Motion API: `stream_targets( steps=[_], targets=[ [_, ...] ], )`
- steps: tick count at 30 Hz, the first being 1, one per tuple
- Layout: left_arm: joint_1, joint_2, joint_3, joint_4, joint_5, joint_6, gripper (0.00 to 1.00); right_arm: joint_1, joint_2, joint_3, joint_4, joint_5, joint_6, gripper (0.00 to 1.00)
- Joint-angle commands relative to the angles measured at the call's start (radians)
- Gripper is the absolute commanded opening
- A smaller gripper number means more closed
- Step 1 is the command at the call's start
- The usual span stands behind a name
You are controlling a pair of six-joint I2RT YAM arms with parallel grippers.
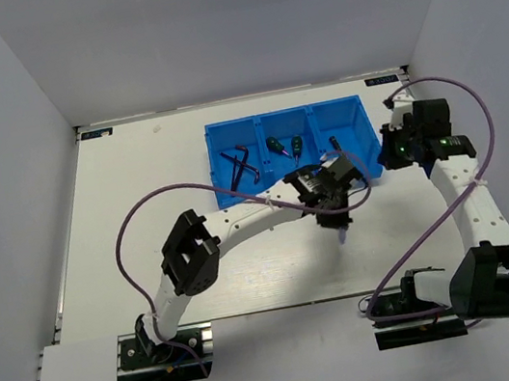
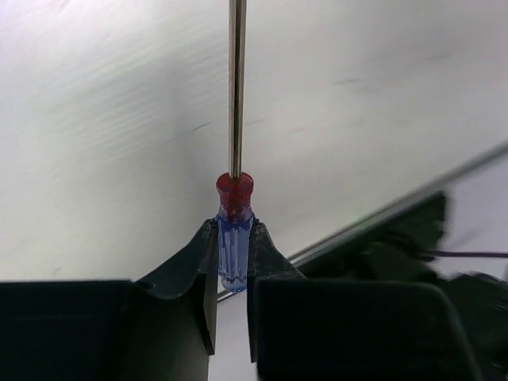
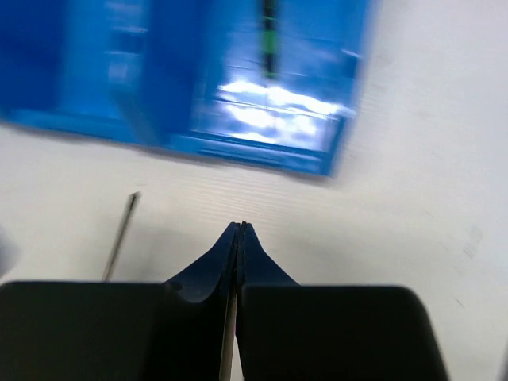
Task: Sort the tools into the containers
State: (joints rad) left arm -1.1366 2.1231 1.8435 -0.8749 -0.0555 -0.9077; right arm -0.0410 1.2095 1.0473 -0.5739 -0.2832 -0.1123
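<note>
Toward the far edge of the tabletop [image 1: 251,289], right of centre, we list one blue tray [image 1: 255,193] of three joined compartments.

- Left compartment: the two hex keys [image 1: 241,166], crossed.
- Middle compartment: the two green-handled screwdrivers [image 1: 275,145], side by side.
- Right compartment: one small dark item [image 1: 334,143], too small for us to name.
- Blue-handled screwdriver [image 2: 235,230]: outside the tray, just on the near side of its right compartment. It has a clear blue handle, a red collar and a thin steel shaft running away from the wrist.
- Left gripper [image 2: 235,238]: jaws clamped on that blue handle, one finger on each side. We cannot tell whether the tool is clear of the tabletop.
- Right gripper [image 3: 240,230]: jaws pressed together on nothing, over bare tabletop near the tray's right end.

Step in hand, as we judge it: picking up the last tool that is outside the tray. The next move calls for a lift high enough to clear the tray's near wall, then a short carry toward the far edge. We expect the release to belong over the right compartment. The long shaft could catch on the wall.

The surface is matt white and lightly scuffed. Plain pale walls [image 1: 228,29] enclose it on three sides, and purple cables [image 1: 492,123] loop from both arms.
</note>
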Motion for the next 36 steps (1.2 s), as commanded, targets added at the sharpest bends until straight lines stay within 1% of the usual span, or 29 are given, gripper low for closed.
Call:
stream_targets(
  steps=[1,2,3,5,6,8,9,11,12,14,15,16,18,19,20,22,23,24,26,27,29,30,31,32,33,34,35,36],
  targets=[
    [0.001,0.034,0.181,0.051,0.002,0.150,0.00,-0.049,-0.040,-0.043,0.018,0.212,0.011,0.00],
    [0.011,0.044,0.200,0.051,-0.007,0.150,0.00,-0.083,-0.042,-0.049,0.031,0.245,0.013,0.00],
    [0.024,0.055,0.215,0.123,-0.007,0.186,0.00,-0.092,-0.045,-0.073,0.035,0.266,0.010,0.00],
    [0.038,0.080,0.253,0.183,-0.026,0.225,0.00,-0.141,-0.054,-0.089,0.025,0.273,0.008,0.00],
    [0.052,0.098,0.313,0.238,-0.026,0.269,0.00,-0.148,-0.057,-0.110,0.023,0.251,0.005,0.00],
    [0.066,0.179,0.402,0.252,-0.040,0.299,0.01,-0.172,-0.091,-0.164,0.019,0.219,-0.004,0.00],
    [0.080,0.202,0.465,0.276,-0.070,0.311,0.05,-0.181,-0.111,-0.176,0.020,0.204,-0.006,0.00],
    [0.096,0.219,0.479,0.336,-0.079,0.323,0.09,-0.191,-0.151,-0.210,0.019,0.161,-0.015,0.00],
    [0.109,0.219,0.424,0.441,-0.108,0.323,0.11,-0.198,-0.160,-0.217,0.013,0.147,-0.018,0.00],
    [0.119,0.210,0.375,0.537,-0.130,0.348,0.19,-0.203,-0.205,-0.245,0.002,0.107,-0.015,0.00],
    [0.132,0.234,0.393,0.553,-0.167,0.358,0.19,-0.204,-0.217,-0.253,-0.010,0.099,-0.012,0.00],
    [0.132,0.260,0.430,0.521,-0.185,0.368,0.19,-0.203,-0.229,-0.268,-0.023,0.093,-0.001,0.00],
    [0.144,0.316,0.550,0.461,-0.225,0.368,0.19,-0.206,-0.260,-0.286,-0.044,0.084,0.011,0.00],
    [0.155,0.333,0.560,0.461,-0.225,0.383,0.19,-0.207,-0.266,-0.299,-0.058,0.079,0.010,0.00],
    [0.165,0.333,0.539,0.461,-0.225,0.383,0.19,-0.209,-0.269,-0.300,-0.067,0.075,0.010,0.00],
    [0.175,0.324,0.507,0.519,-0.193,0.383,0.40,-0.214,-0.271,-0.306,-0.089,0.046,0.002,0.01],
    [0.175,0.324,0.507,0.519,-0.166,0.392,0.52,-0.214,-0.271,-0.311,-0.095,0.033,-0.004,0.24],
    [0.175,0.324,0.507,0.519,-0.146,0.404,0.68,-0.214,-0.272,-0.313,-0.099,-0.021,-0.021,0.35],
    [0.175,0.310,0.520,0.540,-0.081,0.423,0.80,-0.214,-0.269,-0.303,-0.127,-0.060,-0.038,0.50],
    [0.175,0.285,0.520,0.541,-0.081,0.434,0.88,-0.214,-0.266,-0.303,-0.130,-0.118,-0.056,0.58],
    [0.175,0.235,0.482,0.557,-0.072,0.455,0.91,-0.214,-0.263,-0.291,-0.158,-0.189,-0.090,0.61],
    [0.175,0.203,0.461,0.557,-0.082,0.464,0.91,-0.214,-0.258,-0.287,-0.167,-0.224,-0.107,0.68],
    [0.175,0.128,0.409,0.557,-0.113,0.464,0.95,-0.212,-0.254,-0.285,-0.175,-0.243,-0.128,0.70],
    [0.175,0.085,0.378,0.557,-0.125,0.474,0.95,-0.209,-0.252,-0.282,-0.176,-0.270,-0.133,0.70],
    [0.175,0.042,0.346,0.544,-0.145,0.486,0.97,-0.206,-0.248,-0.280,-0.176,-0.245,-0.106,0.90],
    [0.175,-0.004,0.265,0.530,-0.185,0.498,1.00,-0.206,-0.245,-0.273,-0.173,-0.246,-0.084,0.91],
    [0.175,-0.103,0.216,0.504,-0.194,0.509,1.00,-0.206,-0.239,-0.265,-0.173,-0.234,-0.072,0.91],
    [0.184,-0.159,0.157,0.493,-0.195,0.527,1.00,-0.206,-0.232,-0.248,-0.173,-0.228,-0.057,0.91]
  ],
)
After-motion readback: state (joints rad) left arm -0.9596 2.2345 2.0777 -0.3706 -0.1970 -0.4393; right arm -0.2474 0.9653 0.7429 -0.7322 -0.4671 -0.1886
